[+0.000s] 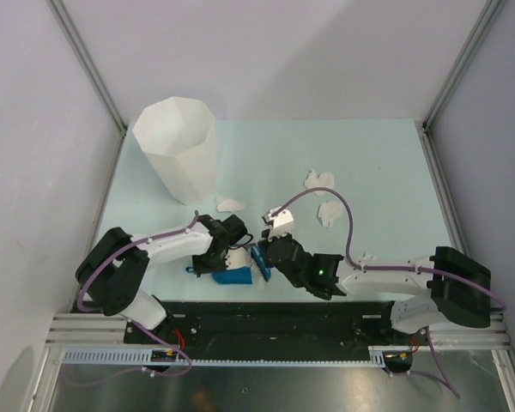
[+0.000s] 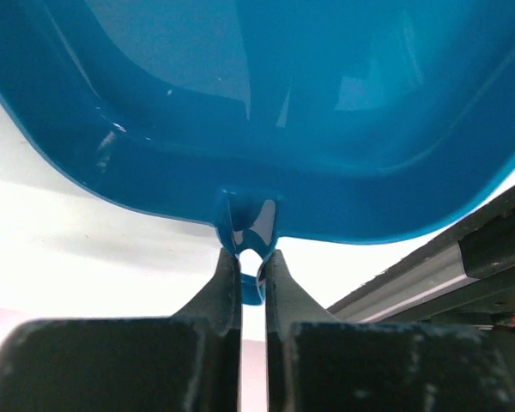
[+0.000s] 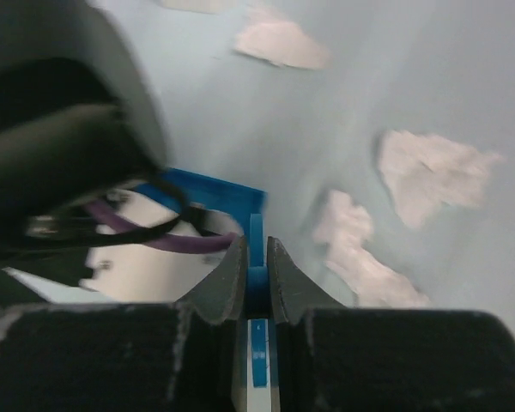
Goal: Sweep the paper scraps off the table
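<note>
The paper scraps [image 1: 330, 212] look feather-light and soft, best brushed rather than pinched. The left hand [image 2: 251, 255] clamps the dustpan [image 2: 266, 112] by its handle, and the right hand [image 3: 256, 249] clamps the brush [image 3: 257, 279].

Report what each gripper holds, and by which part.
The left gripper pinches the blue dustpan by its short handle tab. The right gripper clamps a thin blue tool, seemingly a brush, by its handle.

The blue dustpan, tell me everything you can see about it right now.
The blue dustpan looks like glossy moulded plastic: a shallow tray with rounded corners and a short looped handle tab. The left pincer is shut on that tab. The pan sits low at the near edge of the table, between the two arms; whether it rests there is unclear.
</note>
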You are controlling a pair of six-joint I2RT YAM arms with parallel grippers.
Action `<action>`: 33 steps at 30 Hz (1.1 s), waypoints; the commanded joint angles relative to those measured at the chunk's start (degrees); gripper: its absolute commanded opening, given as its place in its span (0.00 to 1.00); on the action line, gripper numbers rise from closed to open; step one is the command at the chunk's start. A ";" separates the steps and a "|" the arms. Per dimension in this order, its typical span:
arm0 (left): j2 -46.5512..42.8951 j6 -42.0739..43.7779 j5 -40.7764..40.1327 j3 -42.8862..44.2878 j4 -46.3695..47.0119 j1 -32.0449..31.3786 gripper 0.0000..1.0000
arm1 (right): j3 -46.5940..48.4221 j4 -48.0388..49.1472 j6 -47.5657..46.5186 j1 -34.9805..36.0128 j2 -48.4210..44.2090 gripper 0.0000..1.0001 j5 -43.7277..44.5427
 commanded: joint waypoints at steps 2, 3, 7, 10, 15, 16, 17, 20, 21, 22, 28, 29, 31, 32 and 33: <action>-0.31 -0.95 6.84 3.04 0.69 -0.37 0.00 | 1.16 17.70 -3.56 -1.45 -1.82 0.00 -14.78; -0.76 -0.86 8.33 3.05 0.69 -0.37 0.00 | 1.25 16.38 -1.62 -2.50 -4.79 0.00 -14.10; -2.78 -0.33 10.63 2.26 0.86 -0.37 0.00 | 0.55 8.82 2.97 -5.48 -13.67 0.00 -6.37; -2.87 -0.42 13.00 2.43 0.95 -0.37 0.00 | 0.46 4.51 2.27 -7.42 -19.47 0.00 -4.52; -2.43 -0.78 11.26 2.69 2.09 -0.37 0.00 | 0.46 -8.65 1.65 -8.22 -26.87 0.00 -1.43; -2.52 -0.17 9.16 2.52 2.45 -0.37 0.00 | 0.46 -11.29 1.74 -8.31 -28.01 0.00 -1.87; -2.61 0.28 7.92 2.43 2.54 -0.37 0.00 | 0.38 -15.76 1.22 -8.22 -29.77 0.00 -3.35; -3.48 2.38 3.79 2.17 2.54 -0.37 0.00 | 0.37 -21.50 -5.63 -8.40 -31.80 0.00 -13.01; -3.75 3.00 1.51 1.99 2.45 -0.37 0.00 | 0.46 -23.17 -5.56 -8.40 -32.07 0.00 -14.17; -4.53 4.14 0.62 1.82 2.36 -0.37 0.00 | 0.46 -26.66 -5.03 -8.57 -32.42 0.00 -16.00; -6.91 7.31 0.52 -4.86 2.18 -1.60 0.00 | -3.31 -26.19 -12.74 -3.49 -33.65 0.00 -33.82; -6.22 7.05 0.96 -5.91 2.36 -1.78 0.00 | -4.01 -24.78 -13.63 -2.95 -33.39 0.00 -36.04; -5.33 6.35 2.62 -5.57 2.54 -1.87 0.00 | -5.86 -21.10 -13.91 -3.56 -31.56 0.00 -37.99; -4.98 5.91 4.20 -4.52 2.71 -1.87 0.00 | -6.13 -20.29 -13.82 -4.17 -30.76 0.00 -38.00; -5.07 5.47 4.91 -3.82 3.15 -1.78 0.00 | -6.48 -19.59 -13.64 -5.13 -29.97 0.00 -37.91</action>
